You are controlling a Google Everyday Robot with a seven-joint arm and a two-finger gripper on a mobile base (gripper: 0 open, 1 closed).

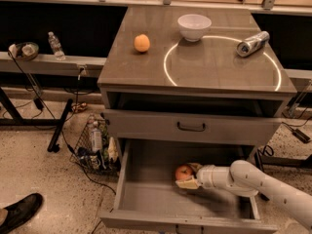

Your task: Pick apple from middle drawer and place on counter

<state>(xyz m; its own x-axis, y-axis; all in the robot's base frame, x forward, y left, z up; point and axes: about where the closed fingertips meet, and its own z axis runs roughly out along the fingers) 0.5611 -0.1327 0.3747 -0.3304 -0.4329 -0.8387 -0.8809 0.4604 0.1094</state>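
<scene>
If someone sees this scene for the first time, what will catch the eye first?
The gripper reaches into the open middle drawer, right at the red apple. Above, a bright white ring glows on the counter, with an orange, a white bowl and a tipped can near it.

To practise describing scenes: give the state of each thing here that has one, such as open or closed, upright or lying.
Middle drawer: pulled open.
Apple: inside the middle drawer, at the gripper.
Gripper: reached into the middle drawer, at the apple.
Handled drawer: closed.
Bowl: upright on the counter.
Can: lying on its side on the counter.
Bottle: upright.
</scene>
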